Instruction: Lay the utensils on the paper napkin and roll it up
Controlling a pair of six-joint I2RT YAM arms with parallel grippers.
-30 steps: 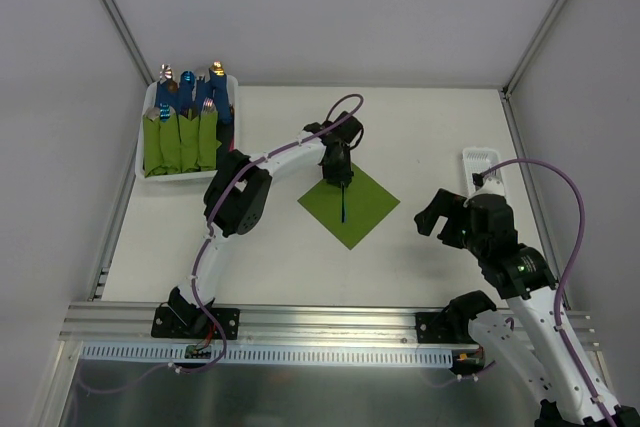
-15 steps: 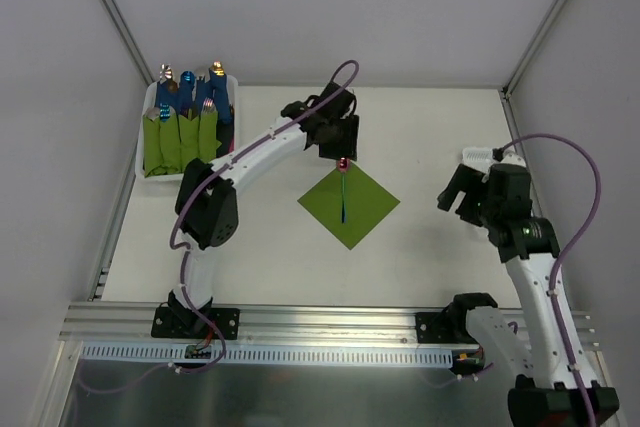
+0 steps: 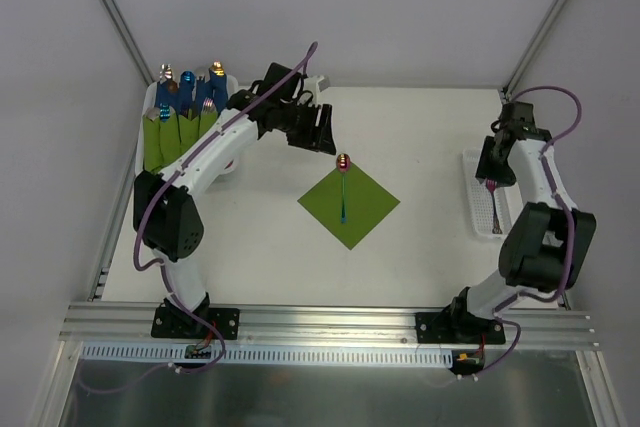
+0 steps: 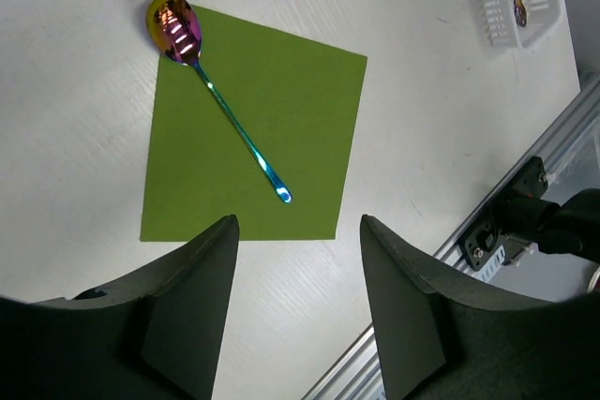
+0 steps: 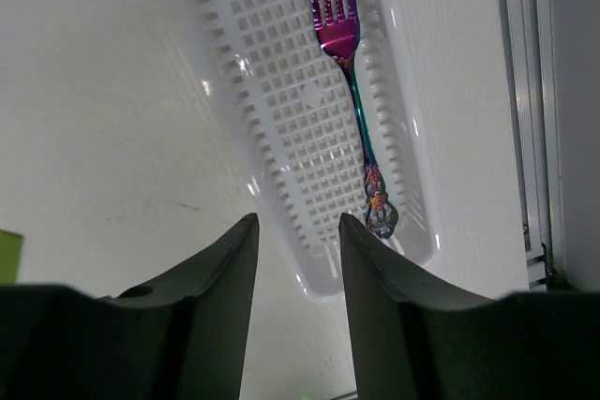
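Left end effector (image 4: 298, 231) is held part-open and empty, above the paper napkin (image 4: 272, 91), off its far-left side. Spoon (image 4: 230, 114) is laid diagonally on the napkin, bowl overhanging its far corner. Right end effector (image 5: 295, 231) is held part-open and empty, well right of the napkin, over the fork (image 5: 349, 81) in a white tray (image 5: 262, 63).

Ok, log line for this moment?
spoon on napkin, bowl past its corner | fork in tray | left tool open, empty | right tool open above tray

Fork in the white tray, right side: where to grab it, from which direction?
Grip the fork by its slim mid-handle from straight above, jaws closing across it. It lies flat, lengthwise in the narrow tray, so the walls likely block a side approach; the wide tines and knobby end look harder to hold.
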